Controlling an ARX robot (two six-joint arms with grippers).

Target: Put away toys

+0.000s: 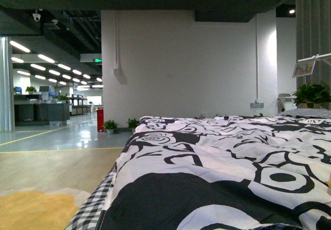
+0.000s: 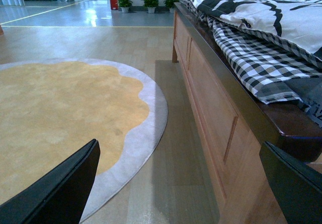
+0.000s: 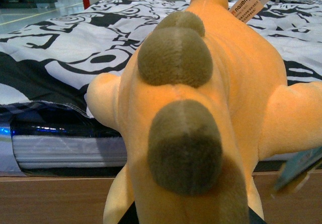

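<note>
Orange plush toy (image 3: 201,108) in right fingers (image 3: 129,219); left fingers (image 2: 60,189) wide, empty.

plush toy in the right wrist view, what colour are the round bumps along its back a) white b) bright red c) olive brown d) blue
c: the orange plush toy has olive-brown bumps running down its back, seen against the black and white bedspread behind it.

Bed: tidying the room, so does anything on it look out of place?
No: the orange plush toy at the bed's edge is held in the right fingers, not a stray among the bedding. The checked sheet hangs rumpled, though.
</note>
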